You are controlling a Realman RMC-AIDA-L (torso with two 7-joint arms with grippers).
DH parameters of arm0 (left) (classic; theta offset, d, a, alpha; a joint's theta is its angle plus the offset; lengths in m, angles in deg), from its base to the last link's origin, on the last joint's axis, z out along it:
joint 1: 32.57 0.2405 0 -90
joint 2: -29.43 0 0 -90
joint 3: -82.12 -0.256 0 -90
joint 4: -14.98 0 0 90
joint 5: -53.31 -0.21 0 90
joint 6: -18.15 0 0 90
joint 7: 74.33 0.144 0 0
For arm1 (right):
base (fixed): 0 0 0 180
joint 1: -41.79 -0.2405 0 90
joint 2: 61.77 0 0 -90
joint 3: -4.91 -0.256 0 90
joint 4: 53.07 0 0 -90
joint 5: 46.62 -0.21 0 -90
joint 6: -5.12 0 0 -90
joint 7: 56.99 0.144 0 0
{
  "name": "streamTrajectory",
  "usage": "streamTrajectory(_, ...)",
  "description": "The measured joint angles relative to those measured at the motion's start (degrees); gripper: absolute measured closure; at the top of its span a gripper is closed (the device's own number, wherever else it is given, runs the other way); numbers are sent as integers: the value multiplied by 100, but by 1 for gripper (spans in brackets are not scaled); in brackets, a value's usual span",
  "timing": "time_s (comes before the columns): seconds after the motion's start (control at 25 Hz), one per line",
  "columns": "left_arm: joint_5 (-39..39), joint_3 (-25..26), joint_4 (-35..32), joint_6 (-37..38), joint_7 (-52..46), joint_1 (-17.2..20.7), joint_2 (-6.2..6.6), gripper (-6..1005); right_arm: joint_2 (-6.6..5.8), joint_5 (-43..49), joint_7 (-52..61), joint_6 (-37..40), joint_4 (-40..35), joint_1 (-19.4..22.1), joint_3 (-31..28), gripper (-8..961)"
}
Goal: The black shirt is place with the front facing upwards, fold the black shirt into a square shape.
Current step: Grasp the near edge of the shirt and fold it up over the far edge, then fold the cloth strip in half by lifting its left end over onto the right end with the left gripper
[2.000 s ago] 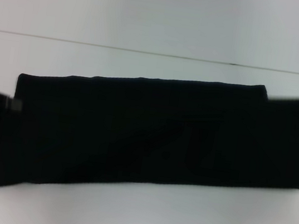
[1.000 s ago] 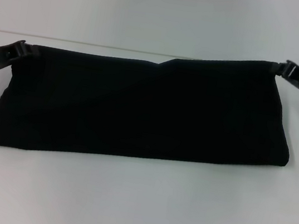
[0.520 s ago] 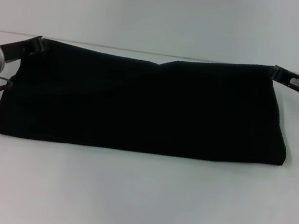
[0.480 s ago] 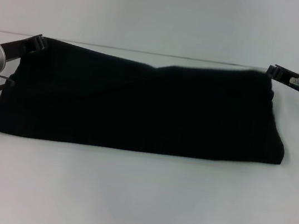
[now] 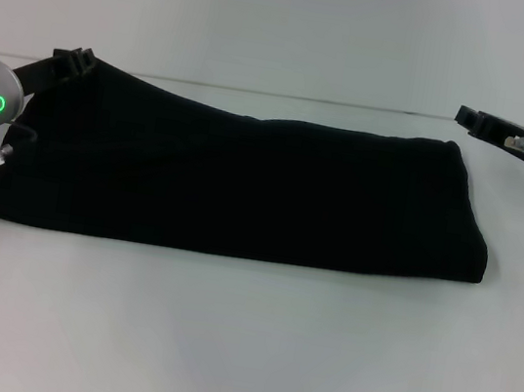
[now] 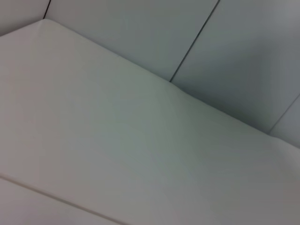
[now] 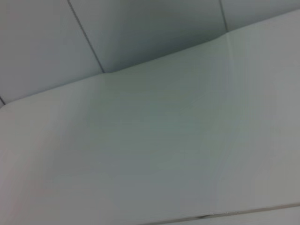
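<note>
The black shirt lies as a long folded band across mid-frame on the worktop; the left end effector pinches its upper-left corner, so let go gently, while the right end effector hangs empty, its opening unclear.

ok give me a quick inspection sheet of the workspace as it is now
surface: white table, bare around the cloth
job's things: black shirt folded into a long band, far left corner raised
clutter: nothing seen
grippers: left gripper at the shirt's far left corner; right gripper just off the far right corner, apart from the cloth
cables: short lead by the left wrist
surroundings: pale panelled wall behind the table
</note>
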Motion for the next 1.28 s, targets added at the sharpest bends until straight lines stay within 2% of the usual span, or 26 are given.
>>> streamTrajectory(0.2,291,0,93,-365,243,5,-51,728,0,-384,-219,839,-10,329,-6,548)
streamTrajectory(0.44,338,5,125,-658,307,40,-71,526,0,-1038,-1318,1998,52,893,-8,437)
streamTrajectory(0.68,597,12,115,-444,267,110,45,383,-1,-1134,-1998,2571,120,1134,10,343)
streamTrajectory(0.76,621,18,144,-62,96,197,172,336,-1,-1125,-2229,2759,150,1185,26,314)
streamTrajectory(0.88,626,13,199,910,-311,444,379,134,0,-1111,-2793,3167,218,1291,66,318)
streamTrajectory(1.0,618,-2,197,2517,-702,861,600,113,0,-1107,-3391,3618,253,1419,126,320)
streamTrajectory(1.08,589,-44,196,3199,-948,1086,726,99,0,-1106,-3648,3843,257,1494,193,319)
streamTrajectory(1.16,575,-82,193,3792,-1177,1387,814,98,0,-1104,-3886,4028,261,1559,326,319)
streamTrajectory(1.28,579,-96,147,4322,-1427,1816,861,95,0,-1100,-4134,4067,261,1605,577,315)
